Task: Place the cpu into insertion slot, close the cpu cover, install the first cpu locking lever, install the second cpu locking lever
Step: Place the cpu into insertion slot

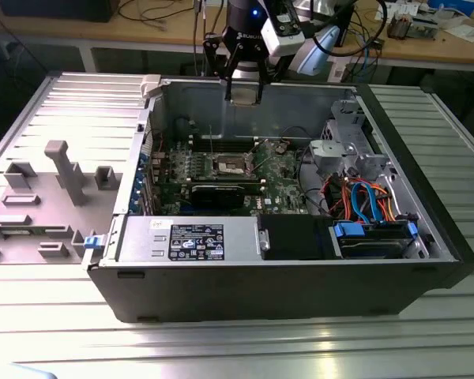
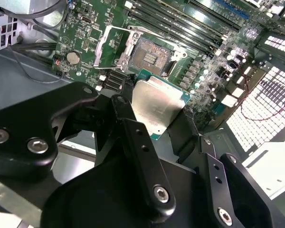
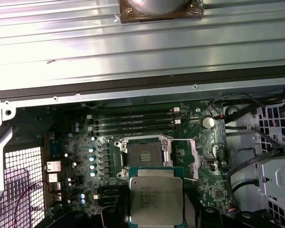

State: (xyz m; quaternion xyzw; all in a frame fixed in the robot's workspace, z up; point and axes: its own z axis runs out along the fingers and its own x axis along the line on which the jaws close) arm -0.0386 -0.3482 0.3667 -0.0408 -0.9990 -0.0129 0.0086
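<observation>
My gripper (image 1: 243,88) hangs over the open computer case, shut on the cpu (image 1: 244,94), a flat square chip with a silver top. In both wrist views the cpu (image 2: 156,107) (image 3: 156,199) sits between the black fingers (image 2: 133,126), held above the green board and apart from it. The insertion slot (image 1: 231,164) (image 2: 149,58) (image 3: 145,153) lies open below, its dark centre bare. The cpu cover (image 2: 111,45) stands tilted up beside the slot, on the side of the round coin cell (image 2: 73,58). A thin lever wire (image 3: 183,139) runs along the slot's edge.
Long memory slots (image 3: 133,121) lie just beyond the socket. A black graphics card (image 1: 225,192), the power supply (image 1: 189,241), a drive bay with blue parts (image 1: 371,237) and orange and blue cables (image 1: 363,197) crowd the case. A grey panel with fixtures (image 1: 55,181) lies at the exterior view's left.
</observation>
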